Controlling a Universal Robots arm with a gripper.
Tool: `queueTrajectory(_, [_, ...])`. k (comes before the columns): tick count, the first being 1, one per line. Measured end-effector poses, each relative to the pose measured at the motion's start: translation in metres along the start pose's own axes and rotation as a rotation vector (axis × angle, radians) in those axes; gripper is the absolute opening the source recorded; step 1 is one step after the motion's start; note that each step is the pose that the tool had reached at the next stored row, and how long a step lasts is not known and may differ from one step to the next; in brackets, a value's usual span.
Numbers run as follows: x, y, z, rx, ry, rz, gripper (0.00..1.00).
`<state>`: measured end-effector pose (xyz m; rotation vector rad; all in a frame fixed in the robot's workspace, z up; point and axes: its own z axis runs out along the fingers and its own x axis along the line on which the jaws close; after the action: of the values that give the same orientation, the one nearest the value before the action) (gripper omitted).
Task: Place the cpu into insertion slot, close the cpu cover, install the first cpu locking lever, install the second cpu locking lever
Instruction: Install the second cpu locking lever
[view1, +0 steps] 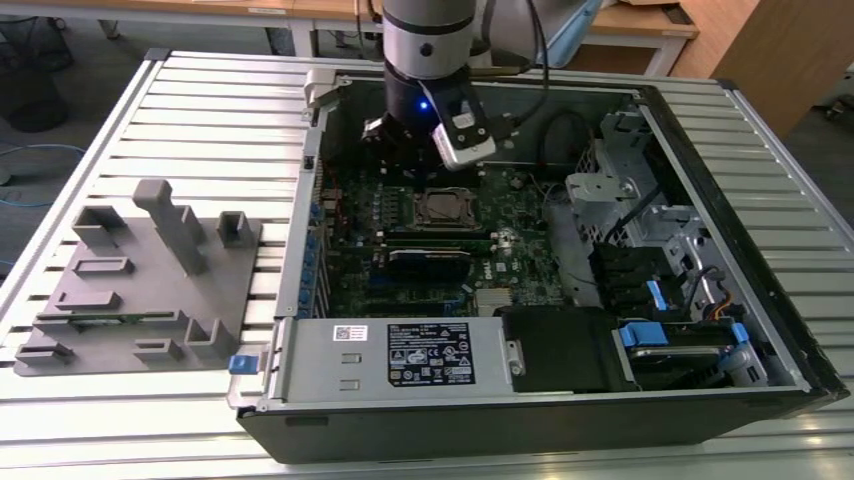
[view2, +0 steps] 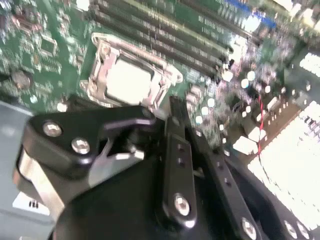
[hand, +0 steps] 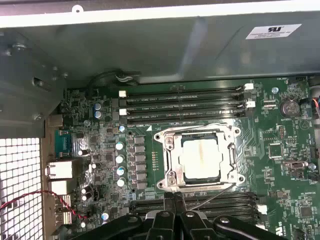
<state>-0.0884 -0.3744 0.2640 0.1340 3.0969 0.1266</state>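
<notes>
The cpu (hand: 200, 159) lies flat in the insertion slot (hand: 171, 176) on the green board, its pale top showing. The silver cpu cover (hand: 231, 159) lies down around it as a frame. A thin wire lever (hand: 212, 198) slants along the socket's side nearest my fingers; whether it is latched I cannot tell. My gripper (hand: 174, 216) hovers just beside that side of the socket, shut, with nothing between its black fingers (view2: 175, 135). The second wrist view shows the cpu (view2: 127, 82) just beyond the fingertips. From the exterior view, my gripper (view1: 400, 140) hangs over the board behind the insertion slot (view1: 441, 208).
Long black memory slots (hand: 185, 105) flank the socket. The grey case wall (hand: 150, 45) rises close behind it. In the exterior view, a power supply (view1: 400, 355) fills the case's front, drive cages (view1: 641, 200) stand at the right, and a grey fixture plate (view1: 134, 270) lies outside at the left.
</notes>
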Motion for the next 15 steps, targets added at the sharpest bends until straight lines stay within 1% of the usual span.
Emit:
queueTrajectory(7, [-0.0159,-0.0002,0.0006,-0.0003,0.0001,0.001,0.11])
queueTrajectory(11, [-0.0201,-0.0043,0.0011,-0.0001,0.0,0.001,0.11])
queueTrajectory(15, [-0.0211,-0.0095,0.0043,-0.0001,0.0,0.002,0.11])
